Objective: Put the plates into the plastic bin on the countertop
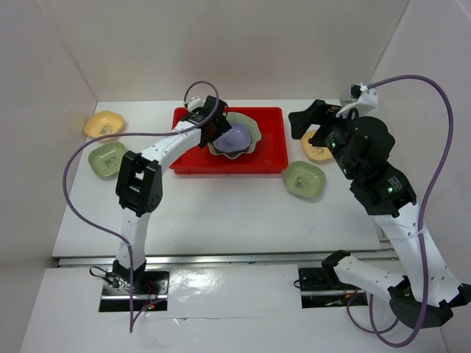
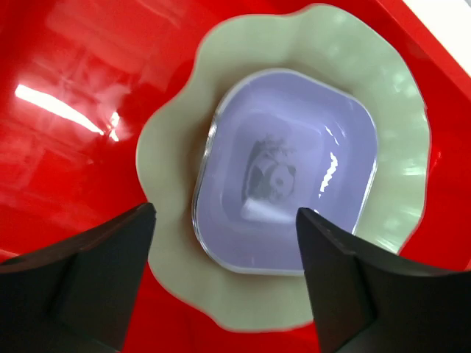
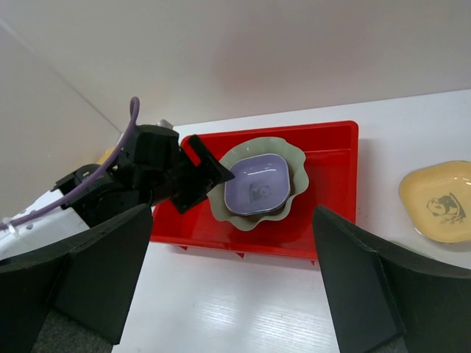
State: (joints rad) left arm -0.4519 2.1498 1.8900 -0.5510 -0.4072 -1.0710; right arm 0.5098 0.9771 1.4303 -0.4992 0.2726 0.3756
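Red bin (image 1: pixel 268 140); four plates (image 1: pixel 304 179) outside.

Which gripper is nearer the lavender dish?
Left. The left gripper hangs open directly over the lavender dish inside the red bin. The right gripper is outside the bin, past its right rim, above a yellow dish.

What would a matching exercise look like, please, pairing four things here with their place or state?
Things:
1 lavender dish
2 scalloped green plate
3 red bin
4 left gripper

Place or state:
A on the white countertop
B open, above the dishes
C nested in a bigger plate
D on the bin's floor

Pairs: 1-C, 2-D, 3-A, 4-B
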